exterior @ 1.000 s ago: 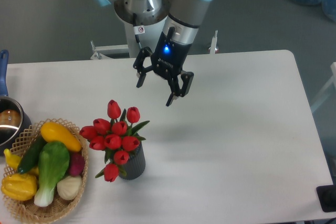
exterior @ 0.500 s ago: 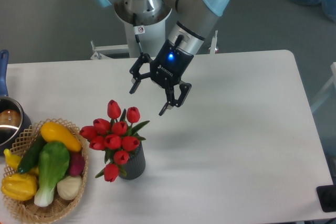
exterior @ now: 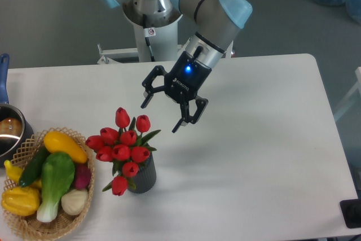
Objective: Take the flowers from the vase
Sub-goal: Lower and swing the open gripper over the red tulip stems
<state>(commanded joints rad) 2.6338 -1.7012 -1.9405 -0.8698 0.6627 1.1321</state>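
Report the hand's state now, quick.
Hand: open, holding nothing, above and right of the flowers in the vase.

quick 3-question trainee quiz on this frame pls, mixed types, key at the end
1. True or false: the gripper is shut on the flowers.
2. Where do the flowers stand? A) in the wicker basket B) in the dark ribbed vase C) flat on the table
3. Fill in: the basket sits to the ____ of the vase in the picture.

Key:
1. False. The jaws are open and empty, up and to the right of the bunch.
2. B
3. left
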